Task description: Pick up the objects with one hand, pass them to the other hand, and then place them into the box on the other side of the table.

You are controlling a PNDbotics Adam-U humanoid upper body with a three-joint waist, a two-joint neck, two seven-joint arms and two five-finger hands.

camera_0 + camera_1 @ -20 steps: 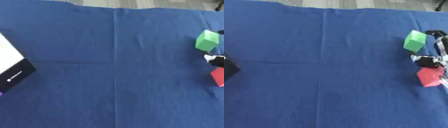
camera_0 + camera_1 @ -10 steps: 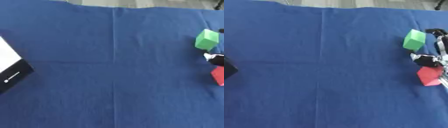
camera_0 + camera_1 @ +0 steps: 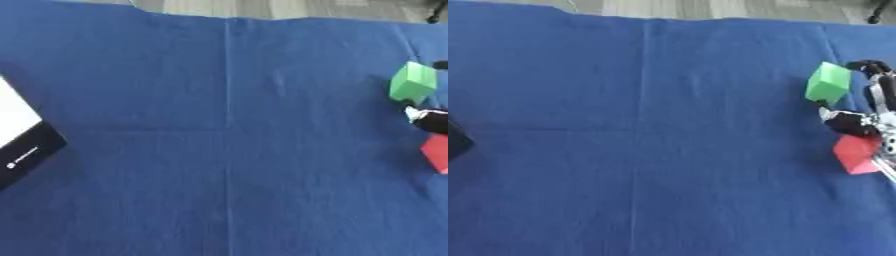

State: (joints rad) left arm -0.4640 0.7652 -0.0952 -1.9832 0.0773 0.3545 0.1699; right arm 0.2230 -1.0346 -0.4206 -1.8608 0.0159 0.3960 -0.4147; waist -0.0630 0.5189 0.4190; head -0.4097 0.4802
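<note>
A green cube [image 3: 829, 82] lies on the blue cloth near the right edge, with a red cube [image 3: 857, 153] just below it. My right hand [image 3: 852, 123] comes in from the right edge, black and silver, and reaches between the two cubes, against the red cube's top corner. Most of the hand is cut off by the picture's edge. The box [image 3: 19, 145], white inside with a black wall, shows at the left edge. My left hand is not visible.
The blue cloth [image 3: 227, 125] covers the whole table, with fold lines crossing its middle. Bare floor shows past the far edge [image 3: 262, 7].
The picture has drifted a little, so the camera has moved. The cubes and my right hand stay almost where they were.
</note>
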